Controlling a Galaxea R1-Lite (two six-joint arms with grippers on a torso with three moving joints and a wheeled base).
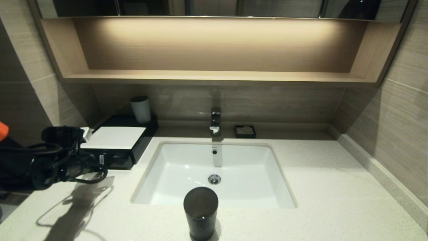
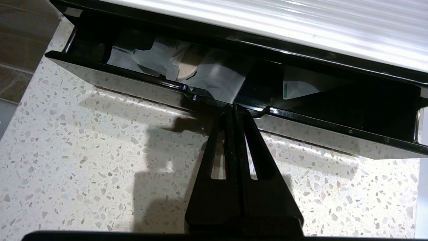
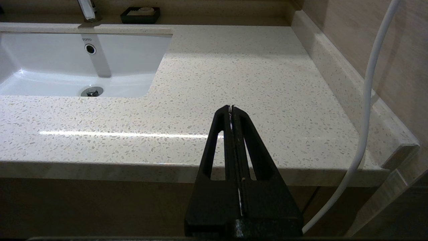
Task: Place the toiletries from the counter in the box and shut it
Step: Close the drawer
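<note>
Left wrist view: our left gripper point(image 2: 233, 108), jaws clenched and empty, tips at the notch of 1 black box point(image 2: 301, 117), its drawer ajar on the counter point(image 2: 83, 160). Inside we count 2 wrapped packets point(image 2: 187, 70) and 1 sachet point(image 2: 297, 87). Right gripper point(image 3: 231, 108) clenched, parked off the counter's edge.

"TOTO" — on the basin point(image 3: 67, 57)

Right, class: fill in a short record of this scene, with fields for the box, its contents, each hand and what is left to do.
box: black box at the counter's left rear, drawer partly open
contents: wrapped toiletries inside the drawer
left hand: left hand shut, tips at the drawer front's notch
right hand: right hand shut, off the counter's front edge
left to do: push the drawer closed
</note>
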